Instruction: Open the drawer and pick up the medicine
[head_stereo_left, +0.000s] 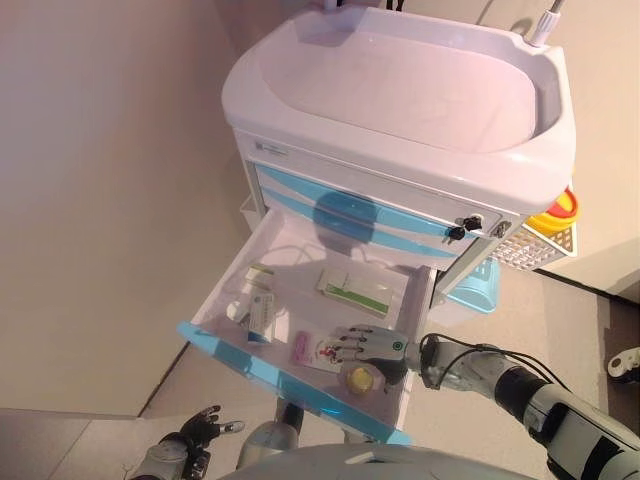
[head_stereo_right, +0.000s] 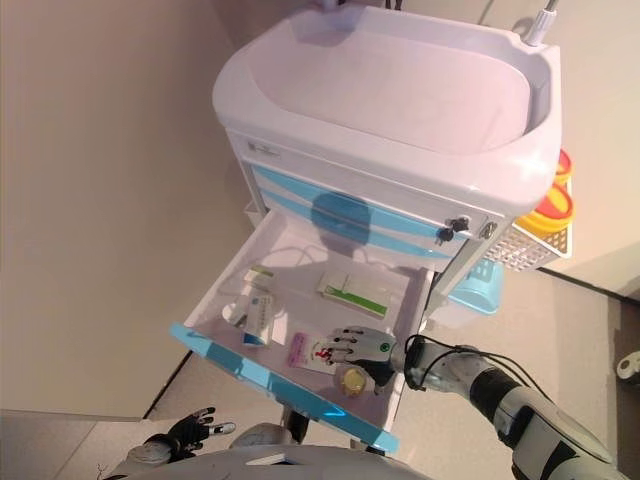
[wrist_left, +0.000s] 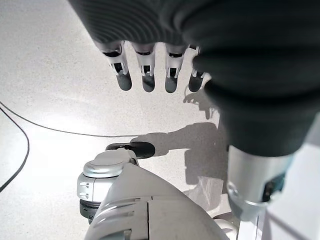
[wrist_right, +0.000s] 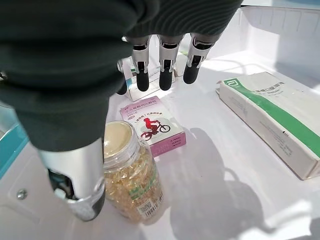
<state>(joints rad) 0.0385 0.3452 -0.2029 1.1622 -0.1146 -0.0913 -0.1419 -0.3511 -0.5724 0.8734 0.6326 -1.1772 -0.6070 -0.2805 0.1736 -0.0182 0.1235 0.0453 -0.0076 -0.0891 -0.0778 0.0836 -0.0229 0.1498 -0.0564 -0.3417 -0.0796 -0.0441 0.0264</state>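
Left eye view: cart (head_stereo_left: 400, 150) with its lower drawer (head_stereo_left: 290, 380) pulled fully out. Inside: green-striped box (head_stereo_left: 352, 291), blue-and-white box (head_stereo_left: 262, 318), pink box (head_stereo_left: 315, 350), capsule bottle (head_stereo_left: 361, 379) standing near the front corner. Right hand (head_stereo_left: 372, 347) reaches in from the side, over the bottle.

Right eye view: left hand (head_stereo_right: 188, 432) hangs low by the floor, idle.

Left wrist view: left hand's fingers (wrist_left: 146, 70) straight, grasping nothing.

Right wrist view: right hand's fingers (wrist_right: 165, 70) extended and empty; thumb (wrist_right: 80, 185) just beside the bottle (contact unclear). Likely risk: thumb nudges the upright bottle over before the fingers close, or the fingers catch the pink box instead
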